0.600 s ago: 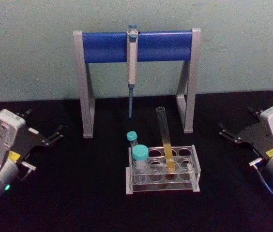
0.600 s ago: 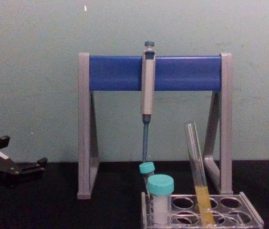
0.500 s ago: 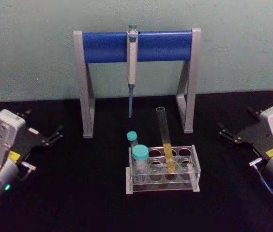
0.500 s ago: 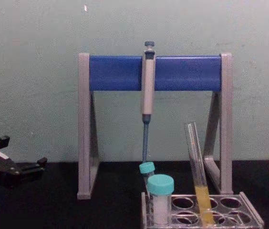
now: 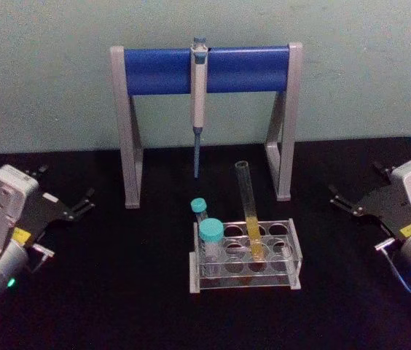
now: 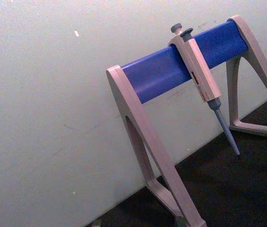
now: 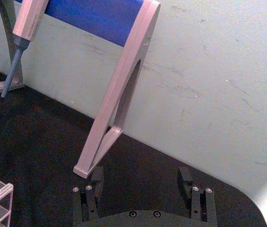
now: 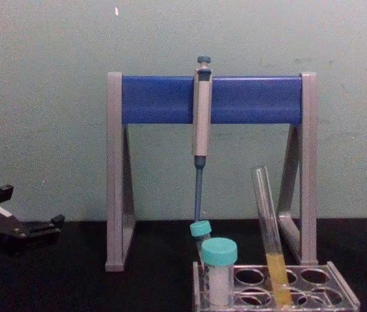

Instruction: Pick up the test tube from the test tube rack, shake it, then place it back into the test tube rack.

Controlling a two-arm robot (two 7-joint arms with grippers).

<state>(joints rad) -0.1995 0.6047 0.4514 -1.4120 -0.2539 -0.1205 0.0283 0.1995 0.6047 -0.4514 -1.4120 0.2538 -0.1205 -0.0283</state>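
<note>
The test tube [image 5: 247,208] leans in a back-row hole of the clear test tube rack [image 5: 294,254] at the table's middle, with yellow-orange liquid in its lower part. From the chest view, the test tube [image 8: 267,218] tilts left above the rack [image 8: 343,297]. My left gripper [image 5: 65,182] rests open at the far left, well away from the rack. Far to the right, my right gripper [image 5: 354,180] is open too, and the right wrist view shows the right gripper [image 7: 140,178] with nothing between its spread fingers [image 7: 96,176].
Two teal-capped vials [image 5: 210,237] stand in the rack's left holes. Behind the rack is a grey-and-blue pipette stand [image 5: 205,69] with a pipette [image 5: 198,102] hanging from it. A pale wall backs the black table [image 5: 132,292].
</note>
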